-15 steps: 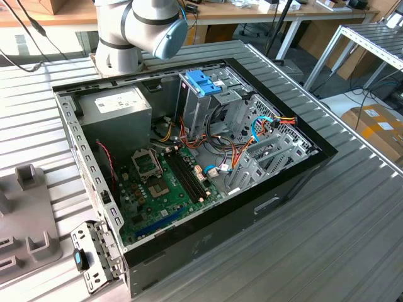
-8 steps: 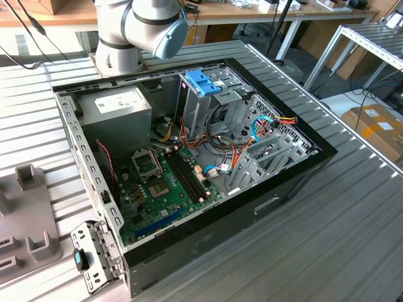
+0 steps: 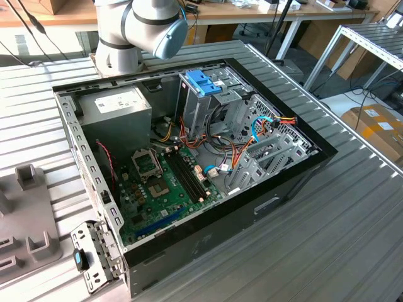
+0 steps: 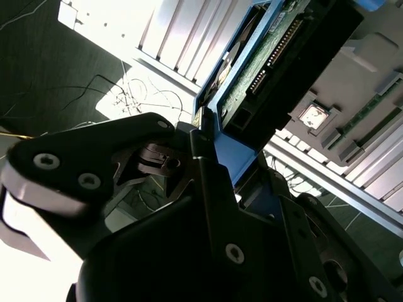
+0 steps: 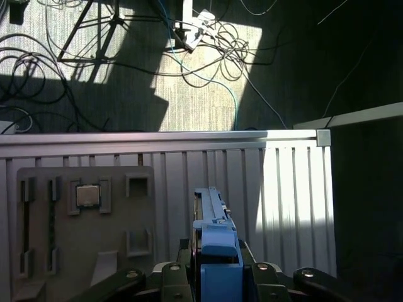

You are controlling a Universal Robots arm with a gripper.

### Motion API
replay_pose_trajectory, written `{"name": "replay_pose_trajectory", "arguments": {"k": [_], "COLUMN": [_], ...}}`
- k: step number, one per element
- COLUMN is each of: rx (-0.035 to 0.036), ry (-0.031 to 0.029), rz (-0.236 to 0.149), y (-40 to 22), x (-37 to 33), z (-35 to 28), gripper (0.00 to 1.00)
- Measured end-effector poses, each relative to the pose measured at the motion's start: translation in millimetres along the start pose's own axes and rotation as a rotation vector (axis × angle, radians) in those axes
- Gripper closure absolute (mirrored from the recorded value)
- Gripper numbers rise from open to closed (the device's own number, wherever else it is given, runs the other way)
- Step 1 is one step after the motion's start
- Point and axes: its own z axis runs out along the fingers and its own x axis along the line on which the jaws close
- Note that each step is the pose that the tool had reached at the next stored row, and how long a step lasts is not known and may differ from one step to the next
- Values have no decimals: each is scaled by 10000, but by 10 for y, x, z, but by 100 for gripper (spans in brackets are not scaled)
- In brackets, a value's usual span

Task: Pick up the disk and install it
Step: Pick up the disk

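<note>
The disk point(image 5: 216, 242) is clamped edge-on between the jaws, its long axis projecting straight beyond them above the tabletop point(image 5: 289, 189).

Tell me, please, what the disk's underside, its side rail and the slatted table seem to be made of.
The disk, clamped in the gripper, shows a green circuit board underneath, probably fibreglass. Its side rail looks like matte blue moulded plastic. The table looks like bare aluminium: ribbed silver slats with a dull sheen.
</note>
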Motion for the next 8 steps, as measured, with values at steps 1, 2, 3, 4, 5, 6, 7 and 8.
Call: {"name": "replay_pose_trajectory", "arguments": {"k": [1,2,3,4,5,6,7,8], "rx": [-1,-4,-5,-5,-7,-8,-9,-10], "ry": [-31,-58,-81,-98,-125,-146,-166,-192], "rz": [-1,-2,-3,-4,-5,-6,-7,-8], "y": [1,2,2,3,4,4,5,6], "x": [-4,-9,-12,-14,-18,-21,-24,-28], "z": [-14,-28,-40,-47,-61,-71,-81,-94], "gripper": [63,63,63,63,63,63,63,63]}}
